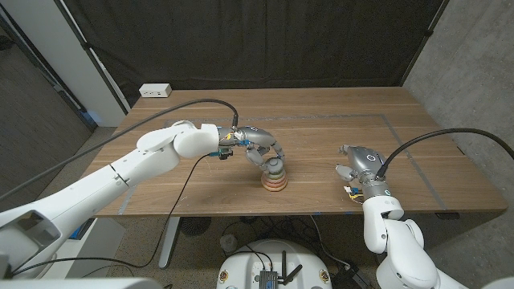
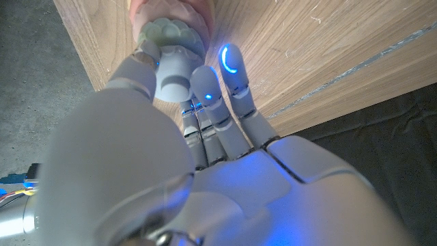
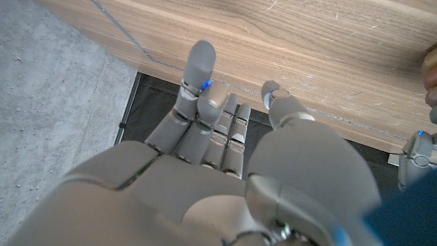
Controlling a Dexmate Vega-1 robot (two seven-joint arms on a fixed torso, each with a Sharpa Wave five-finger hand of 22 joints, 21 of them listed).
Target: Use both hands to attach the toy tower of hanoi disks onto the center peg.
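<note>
Head view: left hand (image 1: pixel 261 152) grips the top disk (image 1: pixel 275 168) on the stack (image 1: pixel 275 183), right hand (image 1: pixel 359 166) released, fingers apart, over the desk (image 1: pixel 321 128).

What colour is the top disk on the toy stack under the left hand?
Grey-blue scalloped disk, best in the left wrist view, with the left hand on it.

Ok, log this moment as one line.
left robot hand: on disk stack | right robot hand: open, apart | table
</note>
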